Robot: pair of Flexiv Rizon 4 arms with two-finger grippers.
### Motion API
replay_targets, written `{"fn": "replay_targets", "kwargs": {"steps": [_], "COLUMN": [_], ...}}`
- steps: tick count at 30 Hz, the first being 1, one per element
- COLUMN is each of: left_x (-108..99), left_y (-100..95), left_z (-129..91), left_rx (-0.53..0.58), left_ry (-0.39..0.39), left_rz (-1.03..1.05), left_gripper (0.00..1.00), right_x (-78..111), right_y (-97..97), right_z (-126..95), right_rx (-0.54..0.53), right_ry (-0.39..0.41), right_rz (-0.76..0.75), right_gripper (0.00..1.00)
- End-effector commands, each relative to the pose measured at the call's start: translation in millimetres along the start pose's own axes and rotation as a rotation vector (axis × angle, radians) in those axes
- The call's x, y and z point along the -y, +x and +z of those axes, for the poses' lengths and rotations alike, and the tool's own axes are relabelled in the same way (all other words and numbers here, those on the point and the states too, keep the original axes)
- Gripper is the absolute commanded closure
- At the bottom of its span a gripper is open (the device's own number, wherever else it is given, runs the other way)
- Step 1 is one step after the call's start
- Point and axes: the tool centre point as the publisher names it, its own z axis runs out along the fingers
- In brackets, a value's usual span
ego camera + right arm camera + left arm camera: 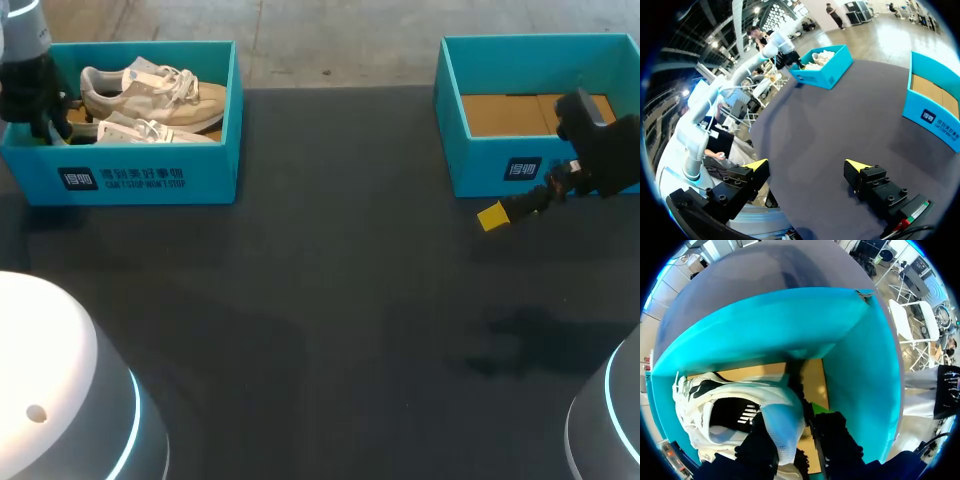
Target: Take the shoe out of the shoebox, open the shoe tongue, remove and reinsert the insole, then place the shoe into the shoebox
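Note:
A teal shoebox (150, 178) at the back left holds two pale sneakers, one (150, 88) behind the other (150, 131). My left gripper (48, 120) reaches into the box's left end. In the left wrist view its black fingers (835, 437) stand on either side of the heel (782, 422) of a white shoe, one inside the collar and one outside, both pressed against it. The yellow tips are hidden. My right gripper (807, 165) hangs open and empty over the bare table, in front of a second teal box (500, 165).
The second teal box at the back right shows only its brown cardboard floor (500, 115). The left box's walls (860, 370) close in around my left gripper. The dark table top (330, 300) spreads between the boxes.

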Motion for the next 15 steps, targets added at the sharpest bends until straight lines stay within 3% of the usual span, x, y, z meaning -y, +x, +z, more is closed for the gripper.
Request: {"fn": "replay_targets", "kwargs": {"steps": [1,15], "left_x": [5,7], "left_y": [-3.4,-0.6], "left_z": [-4,-44], "left_rx": [-0.004,-0.024], "left_ry": [0.003,-0.043], "left_rz": [0.017,0.023], "left_gripper": [1.00,1.00], "right_x": [-0.6,-0.6], "right_y": [0.0,0.0], "right_z": [1,1], "right_rx": [0.002,0.002], "right_ry": [0.002,0.002], "right_rz": [0.002,0.002], "right_gripper": [0.00,0.00]}}
